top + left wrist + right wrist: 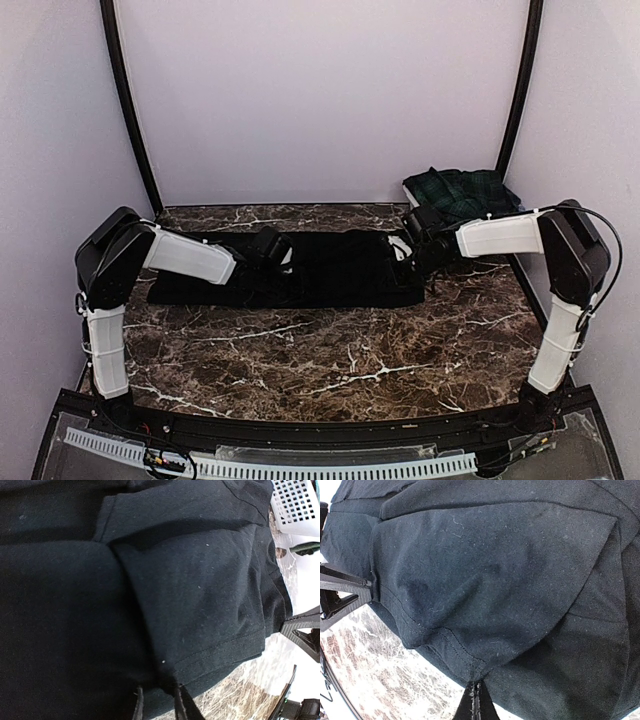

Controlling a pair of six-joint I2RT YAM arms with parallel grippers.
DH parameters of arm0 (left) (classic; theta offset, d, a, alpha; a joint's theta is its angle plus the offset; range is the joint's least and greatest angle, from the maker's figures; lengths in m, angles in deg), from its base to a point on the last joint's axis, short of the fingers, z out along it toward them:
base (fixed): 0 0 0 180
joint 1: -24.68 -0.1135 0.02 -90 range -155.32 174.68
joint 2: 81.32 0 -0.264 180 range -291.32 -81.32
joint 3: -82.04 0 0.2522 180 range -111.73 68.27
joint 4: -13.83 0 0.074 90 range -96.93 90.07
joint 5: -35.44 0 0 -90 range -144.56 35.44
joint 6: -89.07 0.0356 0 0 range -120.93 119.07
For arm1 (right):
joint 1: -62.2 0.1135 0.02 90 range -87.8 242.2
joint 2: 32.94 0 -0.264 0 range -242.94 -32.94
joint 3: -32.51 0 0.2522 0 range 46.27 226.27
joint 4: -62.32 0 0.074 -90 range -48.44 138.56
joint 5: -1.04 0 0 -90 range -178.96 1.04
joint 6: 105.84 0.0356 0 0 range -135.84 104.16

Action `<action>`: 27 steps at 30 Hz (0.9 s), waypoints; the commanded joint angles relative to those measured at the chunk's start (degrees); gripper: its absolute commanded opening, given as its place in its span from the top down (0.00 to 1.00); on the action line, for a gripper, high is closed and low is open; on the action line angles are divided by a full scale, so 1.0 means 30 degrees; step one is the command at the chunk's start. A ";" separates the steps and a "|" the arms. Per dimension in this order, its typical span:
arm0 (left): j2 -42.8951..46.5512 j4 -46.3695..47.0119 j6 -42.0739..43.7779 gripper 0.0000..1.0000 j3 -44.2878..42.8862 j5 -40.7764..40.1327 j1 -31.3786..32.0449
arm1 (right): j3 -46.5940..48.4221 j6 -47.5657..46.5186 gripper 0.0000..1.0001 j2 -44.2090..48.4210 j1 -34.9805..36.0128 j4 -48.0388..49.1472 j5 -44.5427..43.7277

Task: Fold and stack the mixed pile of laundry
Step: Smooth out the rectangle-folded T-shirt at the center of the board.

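a dark brown marble table veined in white fills a booth of pale lilac walls, with two black poles rising at the back corners. a black cloth lies spread in a long band across the far half of the table. a green-and-navy tartan skirt sits bunched in the far right corner, apart from it. both arms stand up from the near edge, bend sharply at the elbow and reach their white forearms inward, low over the marble, to the middle and the right end of the cloth. the left gripper is at the cloth's middle; in its wrist view its fingers stand a little apart with a fold of the hemmed fabric running down between them, though whether they truly clamp it is hard to tell from this angle. the right gripper meets the right end, its jaws pressed together on the stitched hem, which draws up to a point there above the marble. a white perforated basket shows past the cloth in the left wrist view.
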 commanded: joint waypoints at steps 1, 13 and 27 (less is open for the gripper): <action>-0.0050 -0.0581 -0.0049 0.78 -0.0437 -0.0314 0.0092 | 0.0259 -0.0250 1.00 0.0571 -0.0186 0.0260 -0.0196; -0.0748 -0.0013 0.0170 0.77 -0.1086 0.0331 0.0141 | 0.0502 -0.0265 1.00 0.0352 -0.0192 0.0222 -0.0166; -0.0931 0.0439 -0.0273 0.99 -0.1373 0.0890 0.0150 | 0.0562 -0.0311 1.00 0.0448 -0.0236 0.0218 -0.0278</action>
